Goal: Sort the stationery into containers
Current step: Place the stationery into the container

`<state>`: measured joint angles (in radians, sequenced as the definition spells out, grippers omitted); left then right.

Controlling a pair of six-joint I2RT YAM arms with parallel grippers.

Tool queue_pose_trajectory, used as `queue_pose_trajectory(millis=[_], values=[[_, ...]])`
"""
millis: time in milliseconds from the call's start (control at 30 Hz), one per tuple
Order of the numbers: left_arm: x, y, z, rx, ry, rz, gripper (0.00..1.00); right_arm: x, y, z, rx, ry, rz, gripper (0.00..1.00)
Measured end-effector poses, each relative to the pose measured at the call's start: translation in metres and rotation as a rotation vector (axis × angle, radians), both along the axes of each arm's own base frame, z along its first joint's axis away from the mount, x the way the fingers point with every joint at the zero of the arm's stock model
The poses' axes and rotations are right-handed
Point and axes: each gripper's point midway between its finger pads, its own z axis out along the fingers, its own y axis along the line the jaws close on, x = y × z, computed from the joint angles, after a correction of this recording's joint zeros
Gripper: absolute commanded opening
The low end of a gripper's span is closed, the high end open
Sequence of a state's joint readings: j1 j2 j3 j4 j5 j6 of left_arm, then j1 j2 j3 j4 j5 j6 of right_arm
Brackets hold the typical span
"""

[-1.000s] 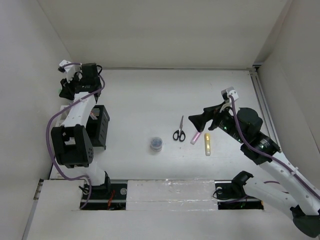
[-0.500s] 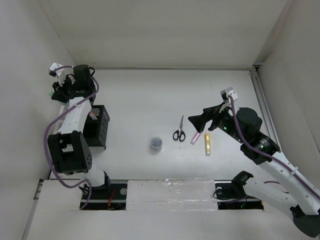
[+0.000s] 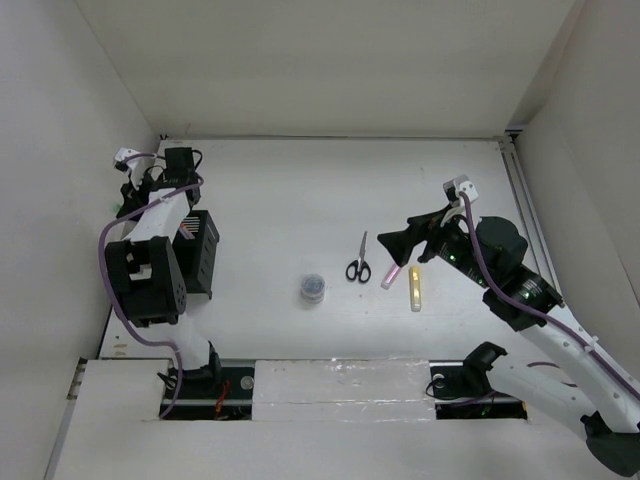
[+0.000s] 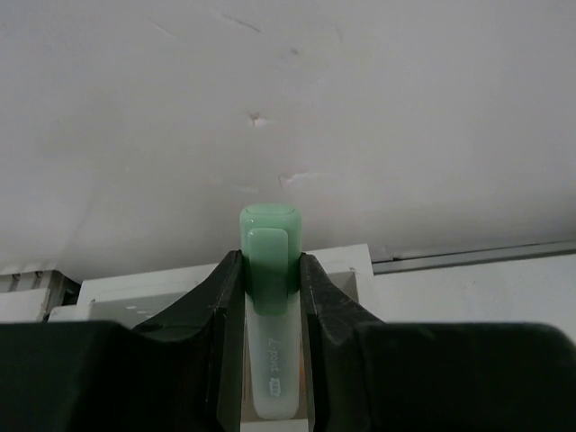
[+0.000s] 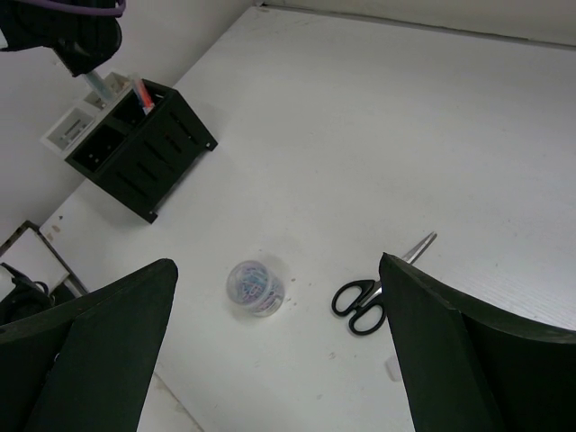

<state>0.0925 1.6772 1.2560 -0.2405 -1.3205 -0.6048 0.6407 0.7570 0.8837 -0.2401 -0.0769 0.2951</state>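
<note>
White surface, seen from above, is carrying the scissors [image 3: 358, 262], grey-blue tub [image 3: 313, 288], pink highlighter [image 3: 392, 276] and yellow highlighter [image 3: 415, 288] near its middle, and my right pincer [image 3: 392, 245] is hovering spread wide beside the pink one. At my left wrist, my left pincer [image 4: 270, 279] is pinching a green highlighter [image 4: 270, 236]. From my right wrist, that highlighter is hanging over the white organiser [image 5: 76, 130], which is sitting against the black holder [image 5: 144, 148].

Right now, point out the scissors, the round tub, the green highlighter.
scissors [image 3: 360, 258], top view, where blades meet handles.
round tub [image 3: 313, 288], top view, lid centre.
green highlighter [image 4: 270, 261], left wrist view, cap.
</note>
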Motion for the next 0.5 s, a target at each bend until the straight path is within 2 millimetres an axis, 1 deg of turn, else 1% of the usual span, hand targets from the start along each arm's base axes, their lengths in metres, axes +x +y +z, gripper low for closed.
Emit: queue_pose_trajectory(millis=[67, 133, 167, 200, 233, 300, 333, 367, 467, 500], values=[[0.0, 0.0, -0.009, -0.007, 0.026, 0.007, 0.01, 0.0, 0.0, 0.0, 0.0, 0.0, 0.001, 1.0], [0.0, 0.0, -0.017, -0.012, 0.045, 0.013, 0.12, 0.0, 0.0, 0.0, 0.0, 0.0, 0.003, 1.0], [-0.001, 0.0, -0.019, -0.014, 0.052, 0.016, 0.19, 0.0, 0.0, 0.0, 0.0, 0.0, 0.004, 1.0], [-0.003, 0.0, -0.021, -0.016, 0.059, 0.018, 0.39, -0.001, 0.001, 0.0, 0.0, 0.001, 0.006, 1.0], [-0.004, -0.001, -0.022, -0.017, 0.066, 0.02, 0.47, -0.001, 0.001, 0.0, 0.0, 0.001, 0.007, 1.0], [-0.005, -0.001, -0.022, -0.021, 0.066, 0.022, 0.61, -0.001, 0.002, -0.001, 0.0, 0.002, 0.011, 1.0], [-0.005, -0.001, -0.021, -0.022, 0.064, 0.022, 0.77, -0.001, 0.002, -0.001, 0.0, 0.003, 0.012, 1.0], [-0.005, -0.001, -0.019, -0.021, 0.061, 0.024, 0.83, -0.001, 0.002, -0.001, 0.0, 0.002, 0.013, 1.0], [-0.002, -0.001, -0.011, -0.019, 0.042, 0.025, 0.94, -0.001, 0.002, -0.001, 0.0, 0.002, 0.014, 1.0], [0.0, -0.001, -0.008, -0.019, 0.036, 0.023, 1.0, -0.001, 0.002, -0.001, 0.0, 0.002, 0.015, 1.0]])
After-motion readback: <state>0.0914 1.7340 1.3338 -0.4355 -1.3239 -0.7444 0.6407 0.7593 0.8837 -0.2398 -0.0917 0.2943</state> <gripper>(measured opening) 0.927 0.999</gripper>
